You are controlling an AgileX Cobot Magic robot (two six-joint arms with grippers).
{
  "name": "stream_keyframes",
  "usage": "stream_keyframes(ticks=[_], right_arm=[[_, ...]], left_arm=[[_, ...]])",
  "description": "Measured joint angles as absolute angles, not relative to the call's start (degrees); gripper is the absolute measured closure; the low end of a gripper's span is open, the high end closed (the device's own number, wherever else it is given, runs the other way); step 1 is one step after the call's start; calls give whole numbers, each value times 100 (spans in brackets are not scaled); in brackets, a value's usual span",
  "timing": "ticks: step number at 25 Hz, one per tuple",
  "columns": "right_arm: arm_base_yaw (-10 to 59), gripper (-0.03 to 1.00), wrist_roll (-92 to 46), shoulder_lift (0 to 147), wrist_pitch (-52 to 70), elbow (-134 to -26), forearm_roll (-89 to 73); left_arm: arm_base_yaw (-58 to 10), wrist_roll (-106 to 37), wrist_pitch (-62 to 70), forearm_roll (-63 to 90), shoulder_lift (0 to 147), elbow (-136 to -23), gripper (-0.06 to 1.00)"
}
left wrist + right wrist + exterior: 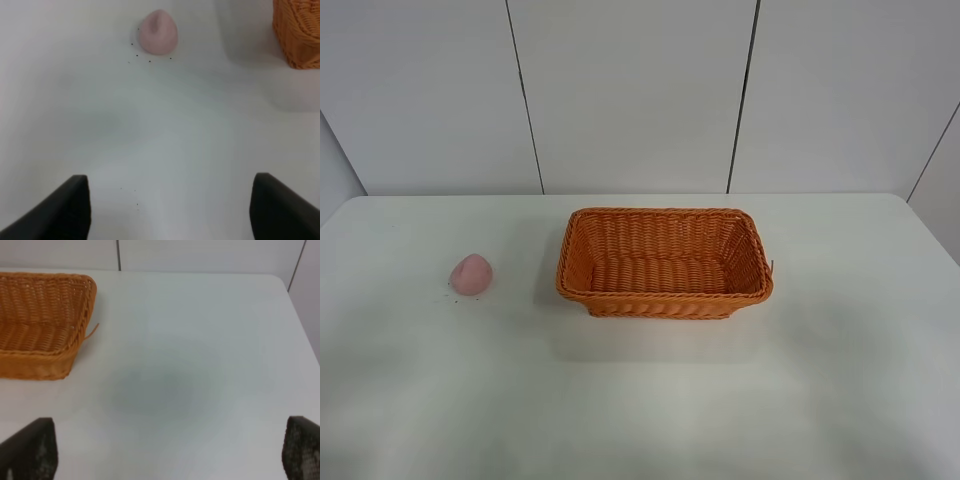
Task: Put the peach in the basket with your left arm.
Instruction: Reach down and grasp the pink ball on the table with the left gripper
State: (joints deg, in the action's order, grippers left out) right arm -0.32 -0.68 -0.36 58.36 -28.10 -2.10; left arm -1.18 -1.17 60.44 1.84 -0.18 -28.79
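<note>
The pale-pink peach [471, 273] sits on the white table, left of the basket; it also shows in the left wrist view [158, 32]. The orange wicker basket [665, 262] stands at the table's middle, empty; one corner shows in the left wrist view [297, 32] and one end in the right wrist view [45, 322]. Neither arm shows in the exterior high view. My left gripper [170, 210] is open and empty, well short of the peach. My right gripper [170, 455] is open and empty over bare table beside the basket.
The white table [640, 400] ends at a white panelled wall [630, 90] behind the basket. Small dark specks [135, 55] lie around the peach. A loose wicker strand [92, 330] sticks out from the basket's right end.
</note>
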Motion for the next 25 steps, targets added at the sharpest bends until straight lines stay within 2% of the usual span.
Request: stream_keyframes(ticks=[8, 11, 25], right_arm=[[-32, 27, -68, -36, 5836, -2810, -210], [-32, 27, -68, -36, 5836, -2810, -210], [-32, 27, -68, -36, 5836, -2810, -210]], left_arm=[[-118, -132, 5941, 154, 14, -2980, 25], [-118, -137, 5741, 156, 623, -3378, 25], [-118, -299, 4901, 218, 7297, -6121, 25]])
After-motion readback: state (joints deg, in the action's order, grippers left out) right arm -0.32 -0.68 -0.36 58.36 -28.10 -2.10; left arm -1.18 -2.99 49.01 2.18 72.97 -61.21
